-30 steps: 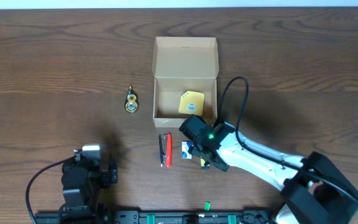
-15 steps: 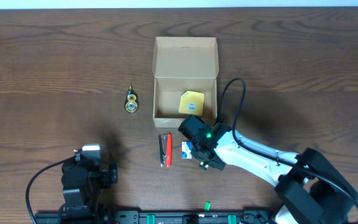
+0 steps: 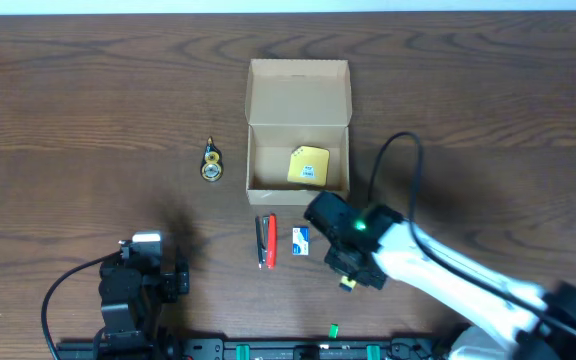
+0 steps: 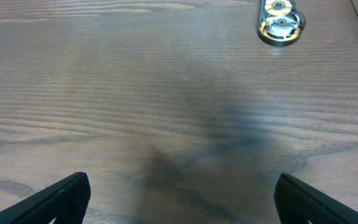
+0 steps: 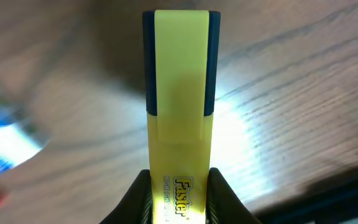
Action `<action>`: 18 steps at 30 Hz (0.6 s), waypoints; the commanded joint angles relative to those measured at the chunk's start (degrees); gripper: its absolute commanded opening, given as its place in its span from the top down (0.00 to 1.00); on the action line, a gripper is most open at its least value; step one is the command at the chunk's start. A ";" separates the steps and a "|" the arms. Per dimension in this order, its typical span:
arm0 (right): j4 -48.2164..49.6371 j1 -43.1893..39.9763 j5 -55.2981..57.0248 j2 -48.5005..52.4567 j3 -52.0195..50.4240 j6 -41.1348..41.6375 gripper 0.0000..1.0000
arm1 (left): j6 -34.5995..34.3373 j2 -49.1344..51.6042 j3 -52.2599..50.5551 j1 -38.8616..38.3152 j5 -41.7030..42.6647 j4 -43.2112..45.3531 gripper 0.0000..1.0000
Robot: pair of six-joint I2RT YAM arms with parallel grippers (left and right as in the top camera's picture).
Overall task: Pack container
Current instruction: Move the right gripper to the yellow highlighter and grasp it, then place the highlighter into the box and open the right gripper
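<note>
One dark wood-grain table (image 3: 88, 90) bears the container (image 3: 298, 90).

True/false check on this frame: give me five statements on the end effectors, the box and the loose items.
1. The right end effector grips a yellow highlighter. True.
2. The container is closed. False: its flap lid is folded back, open.
3. A yellow sticky-note pad lies inside the container. True.
4. The left end effector holds the gold round item. False: it is open and empty; the item lies on the table, left of the container.
5. The red item is in the container. False: it lies on the table just outside the front wall.
</note>
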 commanded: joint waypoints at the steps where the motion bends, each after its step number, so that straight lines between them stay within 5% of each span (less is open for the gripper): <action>1: -0.22 0.35 1.18 -6.58 2.16 -5.29 0.89 | -0.44 -0.33 -0.98 -0.22 -1.01 -0.61 0.04; 8: 0.15 0.13 10.23 -11.82 15.89 -19.52 0.87 | -0.44 -0.33 -0.98 -0.22 -1.01 -0.61 0.05; 18: 6.97 -8.35 11.06 2.67 27.21 -33.79 0.83 | -0.44 -0.33 -0.98 -0.22 -1.01 -0.61 0.05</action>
